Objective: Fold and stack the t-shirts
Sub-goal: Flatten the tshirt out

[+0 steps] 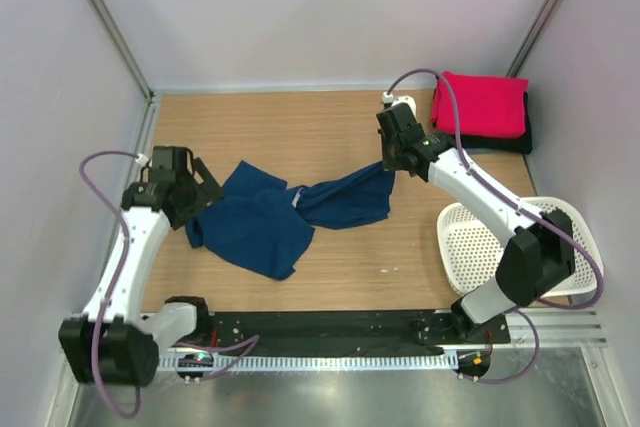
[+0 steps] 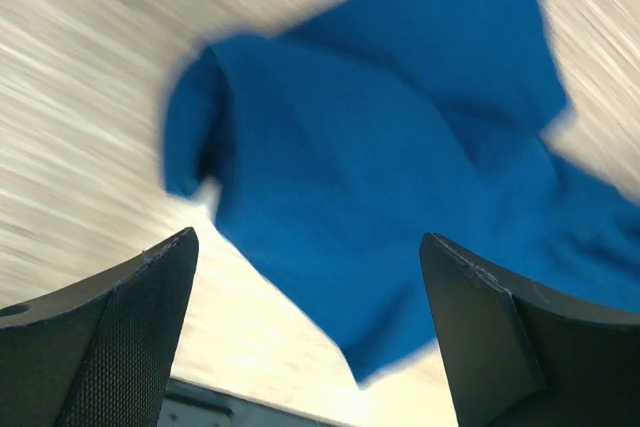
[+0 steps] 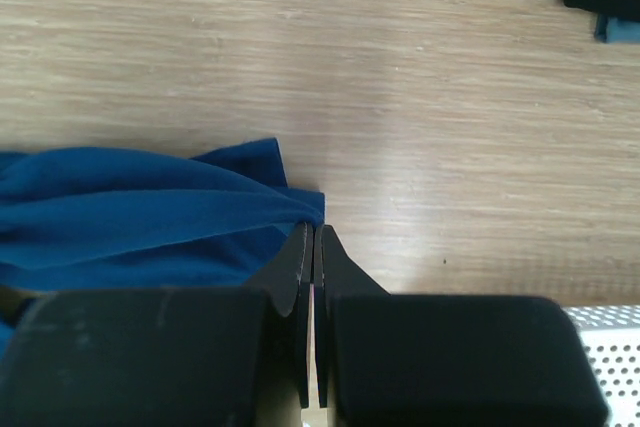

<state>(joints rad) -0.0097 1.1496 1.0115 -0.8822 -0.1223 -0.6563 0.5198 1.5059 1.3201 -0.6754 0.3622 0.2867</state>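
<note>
A navy blue t-shirt lies crumpled across the middle of the wooden table, one end stretched up to the right. My right gripper is shut on that end; in the right wrist view the cloth runs into the closed fingertips. At the shirt's left edge my left gripper stands open. The blurred left wrist view shows the shirt below and between the spread jaws, nothing in them. A folded pink-red t-shirt lies on a folded black one at the back right.
A white perforated basket stands at the right, beside the right arm's base; its corner shows in the right wrist view. Grey walls enclose the table on three sides.
</note>
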